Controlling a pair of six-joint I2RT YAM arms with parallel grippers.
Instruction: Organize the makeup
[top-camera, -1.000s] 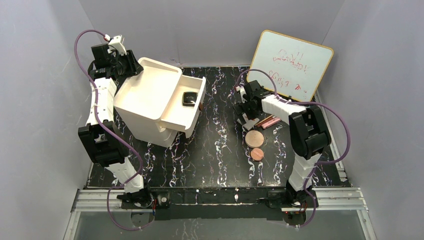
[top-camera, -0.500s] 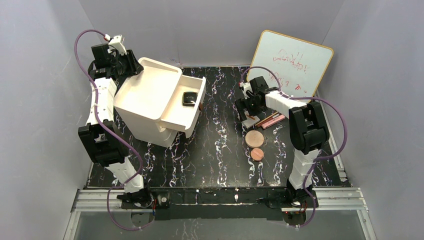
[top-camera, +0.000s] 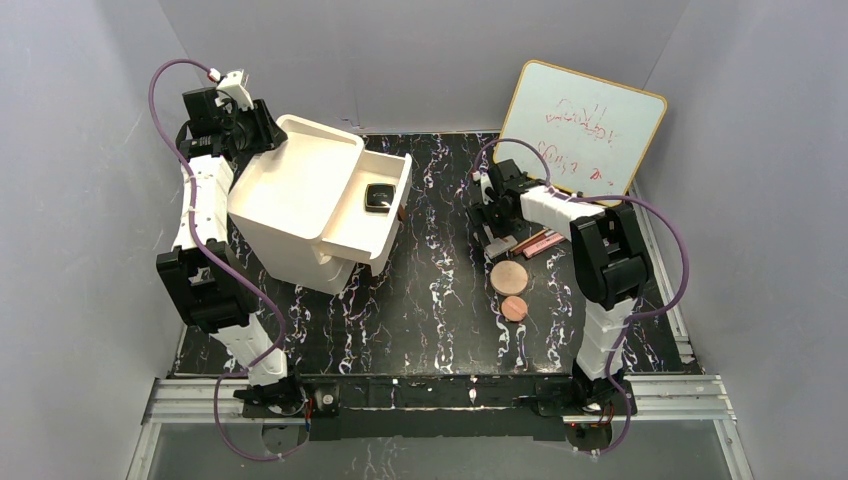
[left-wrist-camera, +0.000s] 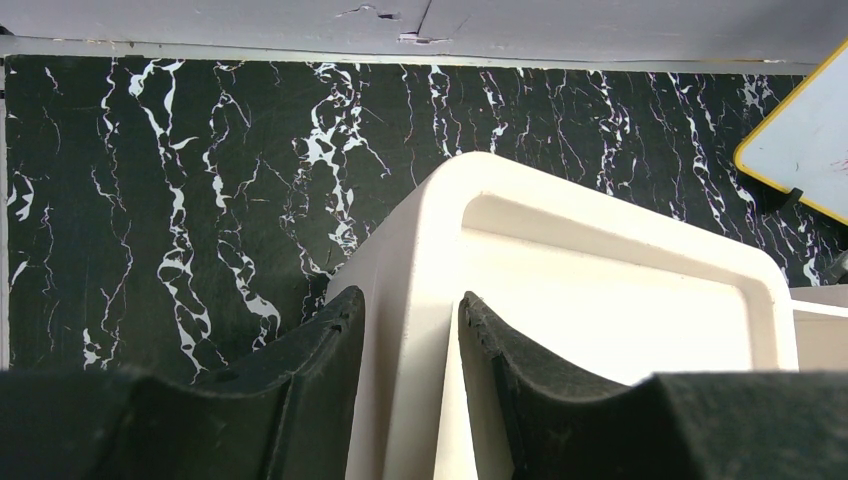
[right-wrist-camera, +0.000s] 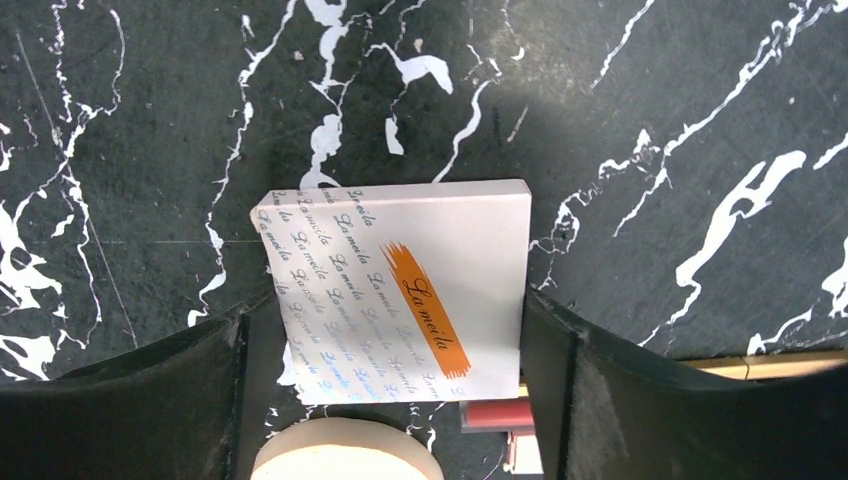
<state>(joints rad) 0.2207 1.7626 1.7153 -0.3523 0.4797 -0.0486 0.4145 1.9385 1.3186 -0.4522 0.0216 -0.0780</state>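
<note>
My left gripper (left-wrist-camera: 410, 310) is shut on the back rim of the white organizer (left-wrist-camera: 620, 260), at the table's far left (top-camera: 262, 135). A small square compact (top-camera: 378, 196) lies in the organizer's pulled-out drawer (top-camera: 345, 232). My right gripper (right-wrist-camera: 388, 305) stands open and straddles a white "La meila" box (right-wrist-camera: 400, 290) lying flat on the table. The right finger touches the box's edge; the left finger stands just off it. Just below the gripper lie the larger copper-pink disc (top-camera: 508, 276), the smaller disc (top-camera: 514, 308) and two slim pink sticks (top-camera: 540, 242). The wrist view shows the disc's edge (right-wrist-camera: 345, 450) and a stick end (right-wrist-camera: 495, 415).
A whiteboard (top-camera: 585, 125) with red scribbles leans against the back right wall, close behind my right arm. The organizer (top-camera: 300, 200) sits tilted at the far left. Black marbled tabletop (top-camera: 430, 300) lies between the organizer and the discs.
My right wrist swung slightly right, then back left over the box, and its jaws narrowed a little. The left arm and organizer have not moved.
</note>
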